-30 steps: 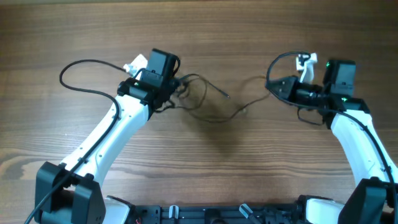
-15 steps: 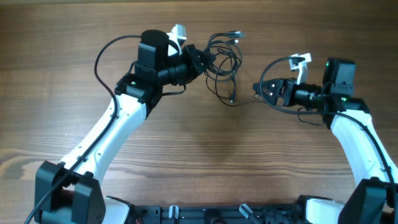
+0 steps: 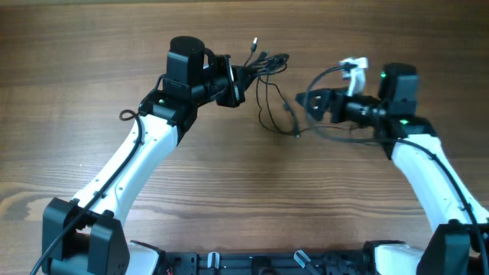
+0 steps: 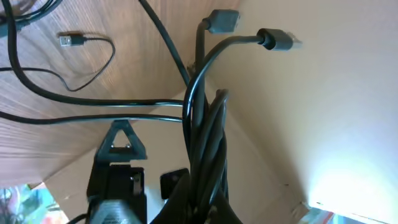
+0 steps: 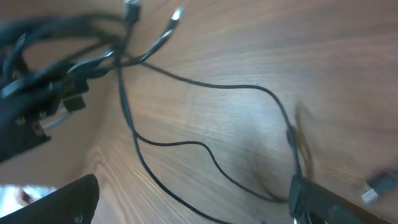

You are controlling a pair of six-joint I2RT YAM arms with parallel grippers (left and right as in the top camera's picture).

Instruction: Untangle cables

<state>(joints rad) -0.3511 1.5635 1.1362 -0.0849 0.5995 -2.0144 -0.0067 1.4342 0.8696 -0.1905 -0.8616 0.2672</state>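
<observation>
The left end effector [image 3: 244, 74] clamps the cables [image 3: 267, 61] as a bunch, letting strands trail across the counter [image 3: 344, 191] toward the right end effector [image 3: 302, 101], which is spread wide, probably to catch one.

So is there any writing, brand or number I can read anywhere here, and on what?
None: no words, numbers or logos can be read on the cables, the arms or the wooden table.
The plug ends show no legible marking; the right wrist view is too blurred to tell.
</observation>
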